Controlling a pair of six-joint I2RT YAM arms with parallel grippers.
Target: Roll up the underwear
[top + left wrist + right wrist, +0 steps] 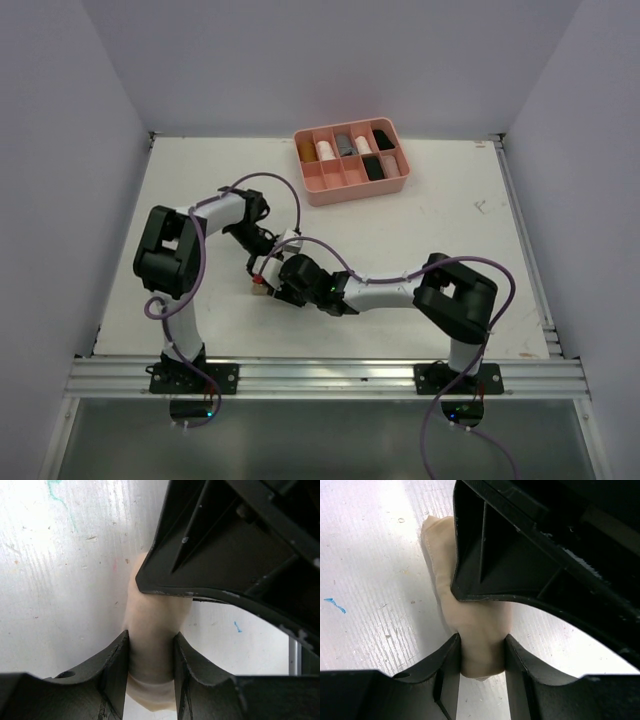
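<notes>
**Tan underwear [258, 285] held in both jaws**

Top view: my two arms meet over the near-left part of the worktop [200, 180]. Only a scrap of the tan underwear shows beneath them. The pink tray [330, 196] sits well apart at the far edge.

Left wrist view: my left jaws stand narrow, pressing both sides of the tan underwear [150, 610], which is bunched into a roll on the worktop.

Right wrist view: my right jaws clamp the same roll [481, 625], with both inner faces touching the cloth.

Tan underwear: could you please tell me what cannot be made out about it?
- Left wrist view: the tan underwear has its far end behind the right gripper.
- Right wrist view: the left gripper covers its right side.
- Top view: both grippers hide it almost wholly; rolled or not, unclear.
</notes>
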